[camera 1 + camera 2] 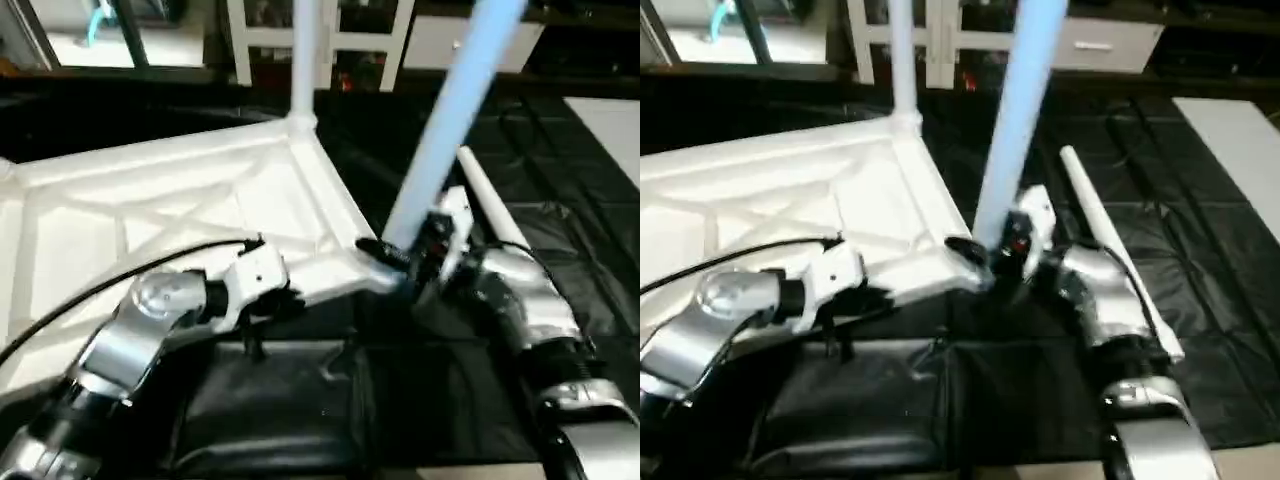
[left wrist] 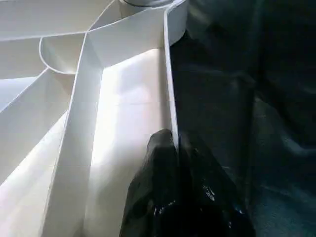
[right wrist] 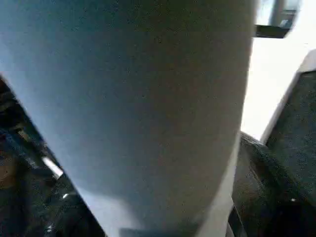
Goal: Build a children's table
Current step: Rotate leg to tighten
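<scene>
Table top (image 1: 180,200): white plastic, lying underside up on the black sheet (image 1: 560,230), diagonal ribs showing; takes up the left half of the head views.

Left gripper (image 2: 177,163): at the near edge of the table top, its silver forearm reaching in from the lower left. In the left wrist view the black jaws are closed on the thin rim wall, one finger on each face of it. A black cable (image 1: 110,280) runs along the forearm across the ribbed underside.

Fitted leg (image 1: 305,55): white tube standing upright in the far corner socket of the top, its upper end out of frame.

Held leg (image 1: 455,110): white tapered tube, tilted, its lower end at the near right corner socket (image 1: 965,262) of the top. Whether it is seated there cannot be told.

Right gripper (image 1: 420,255): at the base of the held leg, jaws closed around it; in the right wrist view the tube stands in front of nearly everything else.

Spare leg (image 1: 1110,240): lying on the black sheet just right of the right gripper, partly hidden by the right forearm.

White cabinet (image 1: 320,40): at the far edge, behind the legs.
</scene>
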### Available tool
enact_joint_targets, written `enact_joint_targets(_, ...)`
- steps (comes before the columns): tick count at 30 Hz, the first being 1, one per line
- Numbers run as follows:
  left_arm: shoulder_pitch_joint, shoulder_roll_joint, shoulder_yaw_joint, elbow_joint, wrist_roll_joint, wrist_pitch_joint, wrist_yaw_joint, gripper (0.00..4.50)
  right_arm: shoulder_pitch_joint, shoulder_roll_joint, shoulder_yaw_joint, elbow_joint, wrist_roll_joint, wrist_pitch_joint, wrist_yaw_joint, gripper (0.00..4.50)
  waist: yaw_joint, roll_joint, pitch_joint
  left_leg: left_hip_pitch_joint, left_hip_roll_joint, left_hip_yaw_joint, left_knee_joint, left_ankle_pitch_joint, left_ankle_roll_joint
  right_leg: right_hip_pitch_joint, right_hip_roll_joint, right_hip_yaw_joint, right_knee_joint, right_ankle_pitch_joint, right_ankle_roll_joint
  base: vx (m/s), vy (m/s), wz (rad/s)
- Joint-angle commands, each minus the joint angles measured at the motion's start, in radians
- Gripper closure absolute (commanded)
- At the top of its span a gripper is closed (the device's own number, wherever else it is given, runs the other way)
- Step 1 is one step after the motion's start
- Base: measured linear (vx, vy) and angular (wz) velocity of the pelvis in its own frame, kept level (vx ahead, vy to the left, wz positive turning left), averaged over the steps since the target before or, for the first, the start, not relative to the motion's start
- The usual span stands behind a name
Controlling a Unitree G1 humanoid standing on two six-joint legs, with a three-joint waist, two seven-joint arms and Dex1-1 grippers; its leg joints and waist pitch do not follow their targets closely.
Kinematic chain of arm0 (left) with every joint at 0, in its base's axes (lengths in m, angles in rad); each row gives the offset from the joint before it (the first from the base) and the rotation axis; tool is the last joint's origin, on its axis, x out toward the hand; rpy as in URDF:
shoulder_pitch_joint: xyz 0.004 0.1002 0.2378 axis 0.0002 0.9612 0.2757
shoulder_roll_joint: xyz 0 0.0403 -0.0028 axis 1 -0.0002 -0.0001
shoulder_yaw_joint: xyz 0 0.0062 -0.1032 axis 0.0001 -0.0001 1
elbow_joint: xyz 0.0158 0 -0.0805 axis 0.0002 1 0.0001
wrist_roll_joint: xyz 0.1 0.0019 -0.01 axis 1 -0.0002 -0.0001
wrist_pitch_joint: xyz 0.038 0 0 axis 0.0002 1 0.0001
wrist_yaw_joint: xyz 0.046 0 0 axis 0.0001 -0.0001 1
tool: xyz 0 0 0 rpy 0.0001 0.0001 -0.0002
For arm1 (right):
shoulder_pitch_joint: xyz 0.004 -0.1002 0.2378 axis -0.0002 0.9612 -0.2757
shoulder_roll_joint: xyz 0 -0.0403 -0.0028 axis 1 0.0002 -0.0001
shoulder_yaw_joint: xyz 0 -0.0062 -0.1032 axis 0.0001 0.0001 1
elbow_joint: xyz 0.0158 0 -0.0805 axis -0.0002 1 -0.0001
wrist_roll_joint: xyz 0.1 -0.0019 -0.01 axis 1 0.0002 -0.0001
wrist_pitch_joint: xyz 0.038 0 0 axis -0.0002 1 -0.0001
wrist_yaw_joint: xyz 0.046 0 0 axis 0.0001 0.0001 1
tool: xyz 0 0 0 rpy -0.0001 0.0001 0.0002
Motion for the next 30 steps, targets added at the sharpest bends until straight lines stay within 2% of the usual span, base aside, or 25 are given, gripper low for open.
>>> enact_joint_targets(1,0.03,0.003,-0.041,0.012,-0.004,-0.008,-0.036,4.5,0.0,-0.027,-0.034,-0.005,0.022,0.006,-0.012,1.73,-0.001,0.005,-0.058,0.028,0.085,-0.029,-0.075,-0.1,0.131,0.044,-0.072,0.054,-0.061,-0.037,-0.315,0.0,0.0,0.0)
enact_joint_targets(3,0.022,-0.005,-0.035,0.025,0.002,-0.008,-0.021,4.5,-0.003,-0.026,-0.035,0.008,0.017,0.008,-0.033,1.78,0.0,0.006,-0.056,0.03,0.085,-0.03,-0.077,-0.123,0.111,0.042,-0.071,0.054,-0.064,-0.082,-0.306,0.0,0.0,0.0)
enact_joint_targets(4,0.019,-0.007,-0.033,0.032,0.003,-0.01,-0.017,4.5,-0.001,-0.024,-0.035,0.006,0.022,0.014,-0.031,2.06,0.0,0.006,-0.056,0.03,0.084,-0.03,-0.078,-0.13,0.1,0.042,-0.071,0.054,-0.065,-0.095,-0.302,0.0,0.0,0.0)
enact_joint_targets(5,0.013,-0.009,-0.029,0.042,0.003,-0.013,-0.012,4.5,0.005,-0.019,-0.034,-0.002,0.024,0.02,-0.026,2.14,0.0,0.006,-0.056,0.031,0.084,-0.03,-0.078,-0.137,0.093,0.041,-0.07,0.054,-0.065,-0.101,-0.299,0.0,0.0,0.0)
enact_joint_targets(9,0.012,-0.007,-0.029,0.044,-0.001,-0.015,-0.015,4.5,0.016,-0.009,-0.035,-0.014,0.01,0.023,-0.038,2.25,0.001,0.006,-0.057,0.03,0.083,-0.03,-0.077,-0.123,0.09,0.042,-0.071,0.055,-0.064,-0.089,-0.293,0.0,0.0,0.0)
enact_joint_targets(12,-0.002,-0.029,-0.028,0.05,0.009,0.013,0.016,4.5,0.027,0.026,-0.038,-0.007,-0.025,0.027,-0.16,2.31,0.0,0.008,-0.056,0.031,0.082,-0.029,-0.079,-0.127,0.085,0.04,-0.069,0.055,-0.065,-0.094,-0.291,0.0,0.0,0.0)
enact_joint_targets(14,-0.014,-0.045,-0.029,0.062,0.023,0.033,0.045,4.5,0.029,0.042,-0.034,0.005,-0.048,0.028,-0.219,2.33,-0.001,0.008,-0.054,0.033,0.082,-0.028,-0.08,-0.146,0.067,0.037,-0.07,0.056,-0.07,-0.129,-0.284,0.0,0.0,0.0)
enact_joint_targets(15,-0.021,-0.055,-0.03,0.07,0.033,0.046,0.065,4.5,0.028,0.049,-0.031,0.018,-0.065,0.024,-0.256,2.35,-0.001,0.007,-0.055,0.031,0.081,-0.03,-0.08,-0.159,0.056,0.04,-0.072,0.057,-0.071,-0.15,-0.28,0.0,0.0,0.0)
enact_joint_targets(16,-0.026,-0.062,-0.031,0.077,0.039,0.053,0.076,4.5,0.025,0.052,-0.029,0.028,-0.076,0.022,-0.28,2.36,-0.001,0.012,-0.053,0.032,0.082,-0.031,-0.082,-0.174,0.048,0.038,-0.071,0.057,-0.073,-0.165,-0.276,0.0,0.0,0.0)
enact_joint_targets(18,-0.079,-0.147,-0.031,0.118,0.079,0.196,0.2,4.5,0.002,0.109,-0.048,0.111,-0.13,0.035,-0.531,2.4,-0.006,0.01,-0.052,0.036,0.082,-0.03,-0.084,-0.196,0.026,0.034,-0.07,0.058,-0.076,-0.194,-0.272,0.0,0.0,0.0)
enact_joint_targets(19,-0.101,-0.187,-0.025,0.136,0.086,0.249,0.248,4.5,-0.011,0.141,-0.071,0.143,-0.128,0.055,-0.633,2.41,-0.007,0.012,-0.05,0.04,0.08,-0.029,-0.085,-0.215,0.002,0.027,-0.068,0.057,-0.08,-0.225,-0.269,0.0,0.0,0.0)
enact_joint_targets(20,-0.122,-0.222,-0.019,0.155,0.09,0.295,0.287,4.5,-0.022,0.17,-0.098,0.171,-0.121,0.06,-0.732,2.42,-0.008,0.011,-0.053,0.04,0.08,-0.031,-0.083,-0.218,-0.017,0.031,-0.072,0.059,-0.081,-0.238,-0.266,0.0,0.0,0.0)
enact_joint_targets(23,-0.172,-0.313,-0.009,0.195,0.082,0.345,0.355,4.5,-0.048,0.25,-0.153,0.24,-0.093,0.048,-0.927,2.43,-0.009,0.01,-0.054,0.041,0.077,-0.029,-0.083,-0.23,-0.023,0.027,-0.068,0.059,-0.084,-0.228,-0.25,0.0,0.0,0.0)
enact_joint_targets(25,-0.203,-0.373,-0.011,0.213,0.078,0.365,0.385,4.5,-0.059,0.311,-0.173,0.275,-0.077,0.023,-1.008,2.43,-0.012,0.011,-0.056,0.04,0.075,-0.03,-0.084,-0.268,-0.029,0.026,-0.068,0.057,-0.087,-0.24,-0.227,0.0,0.0,0.0)
enact_joint_targets(27,-0.217,-0.398,-0.017,0.226,0.079,0.361,0.392,4.5,-0.062,0.342,-0.172,0.286,-0.077,0.006,-1.029,2.43,-0.01,0.009,-0.058,0.037,0.074,-0.033,-0.087,-0.273,-0.024,0.029,-0.065,0.053,-0.087,-0.215,-0.211,0.0,0.0,0.0)
enact_joint_targets(30,-0.222,-0.401,-0.034,0.226,0.093,0.34,0.383,4.5,-0.083,0.37,-0.166,0.295,-0.085,-0.015,-0.99,2.43,-0.013,0.009,-0.061,0.035,0.077,-0.035,-0.089,-0.281,-0.019,0.031,-0.064,0.051,-0.083,-0.189,-0.21,0.0,0.0,0.0)
